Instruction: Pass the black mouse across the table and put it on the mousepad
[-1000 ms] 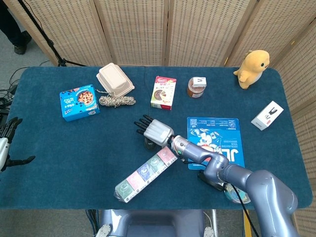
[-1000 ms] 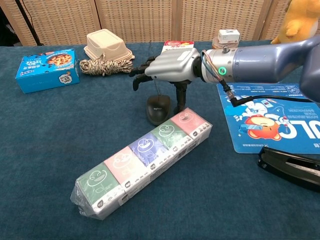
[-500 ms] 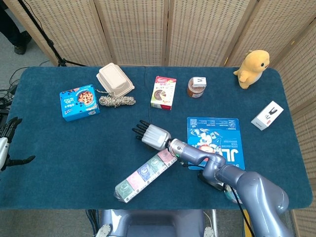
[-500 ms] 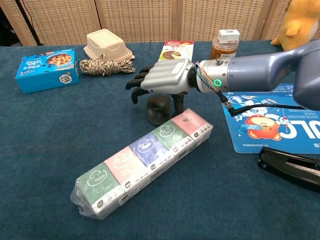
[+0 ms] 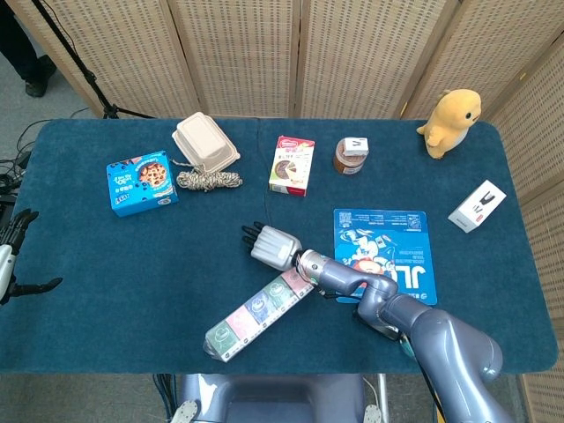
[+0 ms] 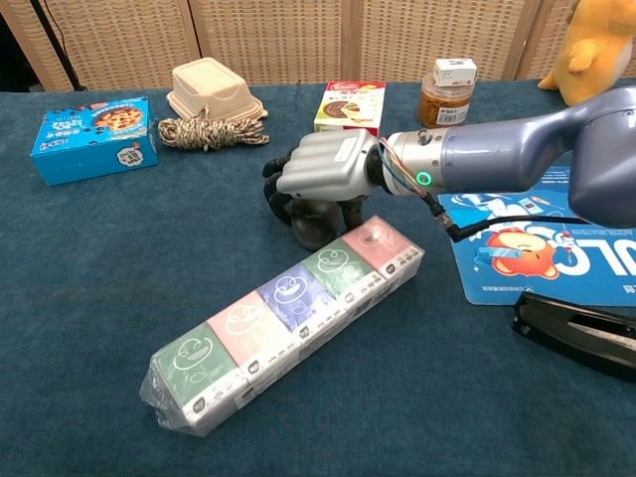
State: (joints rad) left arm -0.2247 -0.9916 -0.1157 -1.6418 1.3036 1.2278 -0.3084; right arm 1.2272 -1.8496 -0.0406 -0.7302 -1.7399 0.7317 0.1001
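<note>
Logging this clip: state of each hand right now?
Left hand: open, holding nothing.
Right hand: curled over the black mouse; firm grip cannot be told.

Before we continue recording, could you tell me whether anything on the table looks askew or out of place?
The long wrapped pack of tissue packets lies diagonally, its upper end close against the black mouse under the right hand. Nothing looks spilled or damaged.

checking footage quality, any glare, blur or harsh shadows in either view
Head view: even, soft light, sharp, no glare, the mouse hidden under the right hand. Chest view: sharp too, faint sheen on the tissue pack's wrap, soft shadow under the hand over the mouse.
</note>
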